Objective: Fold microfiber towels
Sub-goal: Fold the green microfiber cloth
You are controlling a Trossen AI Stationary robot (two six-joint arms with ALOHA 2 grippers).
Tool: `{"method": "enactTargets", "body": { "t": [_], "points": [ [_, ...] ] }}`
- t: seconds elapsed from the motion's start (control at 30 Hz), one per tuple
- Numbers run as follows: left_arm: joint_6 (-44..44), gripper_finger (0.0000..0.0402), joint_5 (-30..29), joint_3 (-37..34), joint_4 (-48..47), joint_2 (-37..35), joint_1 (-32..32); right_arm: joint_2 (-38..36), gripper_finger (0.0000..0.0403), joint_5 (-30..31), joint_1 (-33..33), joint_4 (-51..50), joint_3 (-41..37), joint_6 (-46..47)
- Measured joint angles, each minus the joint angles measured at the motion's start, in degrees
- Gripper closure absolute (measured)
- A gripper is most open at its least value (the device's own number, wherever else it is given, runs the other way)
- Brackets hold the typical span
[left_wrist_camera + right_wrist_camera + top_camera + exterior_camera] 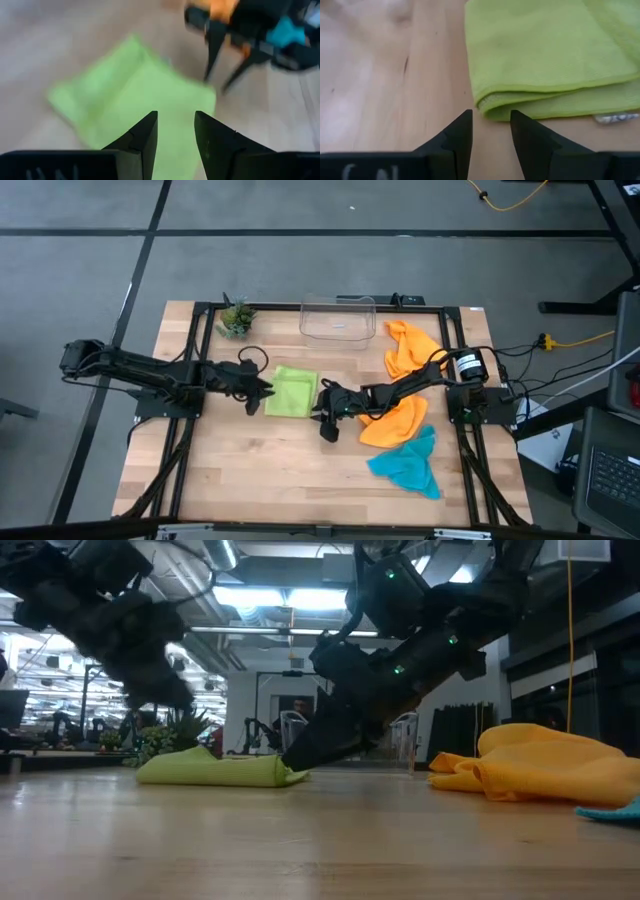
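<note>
The lime green towel (291, 392) lies folded on the table's middle, its layers stacked flat (215, 770). My left gripper (262, 393) stands open at the towel's left edge and hovers over the cloth (175, 114). My right gripper (325, 420) is open low over the wood at the towel's near right corner. Its fingertips (490, 112) stand just short of the folded edge (520, 97). Two orange towels (408, 345) (395, 423) and a teal towel (408, 465) lie crumpled on the right, under and beside the right arm.
A clear plastic bin (338, 318) stands at the far edge, with a small potted plant (236, 318) to its left. Bare wood (250, 470) stretches along the near left of the table. A black frame (200, 350) runs around the tabletop.
</note>
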Motion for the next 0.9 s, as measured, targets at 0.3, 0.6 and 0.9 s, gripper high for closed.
{"method": "enactTargets", "body": {
  "t": [0.3,0.6,0.9],
  "points": [
    [-5.0,0.028,-6.2,0.0,-0.8,1.0,-4.7,0.0,0.0267,1.1,0.0,0.2,0.0,0.1],
    [-0.3,0.028,-9.8,0.0,14.6,13.1,-3.6,0.0,0.0267,1.2,0.0,1.0,0.0,2.7],
    [2.5,0.028,-9.8,0.1,29.1,25.7,-1.4,0.2,0.0267,1.2,0.2,1.0,0.0,2.6]
  ]
}}
